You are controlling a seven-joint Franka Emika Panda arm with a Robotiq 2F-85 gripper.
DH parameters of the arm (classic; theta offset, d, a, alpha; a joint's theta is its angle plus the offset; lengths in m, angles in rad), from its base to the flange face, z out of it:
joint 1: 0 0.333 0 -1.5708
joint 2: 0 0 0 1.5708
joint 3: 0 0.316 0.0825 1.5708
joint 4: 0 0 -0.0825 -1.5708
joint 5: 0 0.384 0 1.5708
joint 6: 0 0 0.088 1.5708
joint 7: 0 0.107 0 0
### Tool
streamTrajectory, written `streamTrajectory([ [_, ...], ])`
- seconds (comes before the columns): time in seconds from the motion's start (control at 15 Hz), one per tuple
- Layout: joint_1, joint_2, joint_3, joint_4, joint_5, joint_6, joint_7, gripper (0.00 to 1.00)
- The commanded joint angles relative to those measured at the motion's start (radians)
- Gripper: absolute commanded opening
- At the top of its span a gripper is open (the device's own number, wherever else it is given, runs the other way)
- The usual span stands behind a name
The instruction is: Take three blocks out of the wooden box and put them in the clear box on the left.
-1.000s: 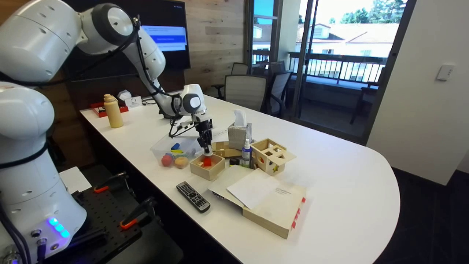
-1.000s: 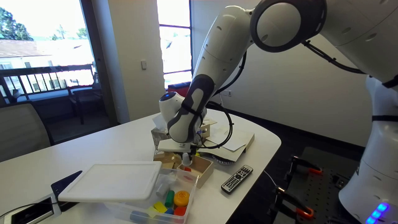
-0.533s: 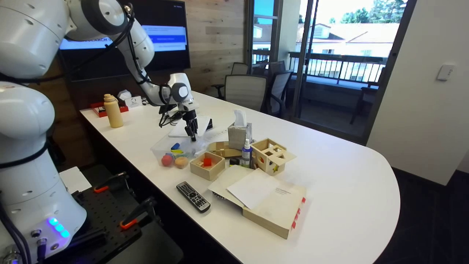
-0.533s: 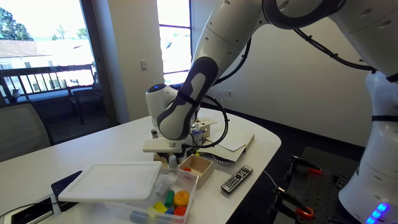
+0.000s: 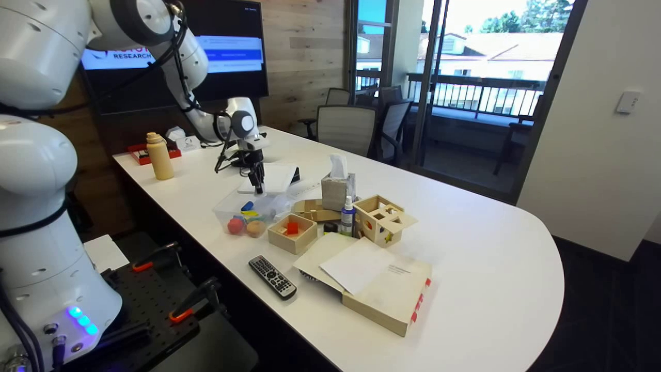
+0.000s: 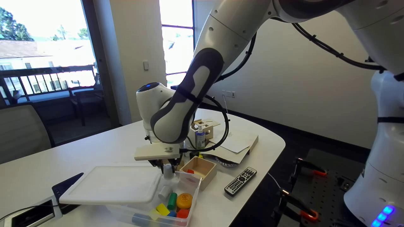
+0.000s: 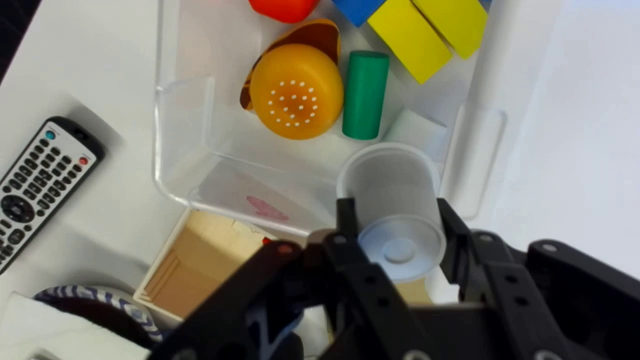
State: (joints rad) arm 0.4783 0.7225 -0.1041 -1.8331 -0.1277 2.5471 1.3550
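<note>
In an exterior view we see a wood-plank wall and lit screen at upper left, dark floor at lower right. In an exterior view a tall window stands at top centre. In both exterior views we see a white table and sunlit buildings beyond a railing.

Wooden box part-hidden, remote cut off

Clear box: passage from above free to you; bare floor beside toy burger. Obstacles before you: white lid along one side, green cylinder and yellow blocks inside, wooden box just outside.
</note>
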Motion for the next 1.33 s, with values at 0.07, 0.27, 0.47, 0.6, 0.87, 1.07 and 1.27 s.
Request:
streamTrajectory([
  [0.07, -0.033, -0.01, 0.032, -0.005, -0.009, -0.043, -0.053, 0.65],
  [0.27, -0.036, -0.011, 0.031, -0.006, -0.011, -0.041, -0.069, 0.79],
  [0.47, -0.048, -0.016, 0.041, -0.01, -0.004, -0.04, -0.107, 1.0],
  [0.6, -0.056, -0.025, 0.041, -0.019, 0.003, -0.039, -0.119, 1.0],
  [0.87, -0.094, -0.07, 0.052, -0.062, 0.024, -0.04, -0.143, 1.0],
  [1.07, -0.14, -0.104, 0.08, -0.094, 0.055, -0.029, -0.202, 1.0],
  [1.27, -0.155, -0.129, 0.081, -0.111, 0.07, -0.038, -0.212, 1.0],
])
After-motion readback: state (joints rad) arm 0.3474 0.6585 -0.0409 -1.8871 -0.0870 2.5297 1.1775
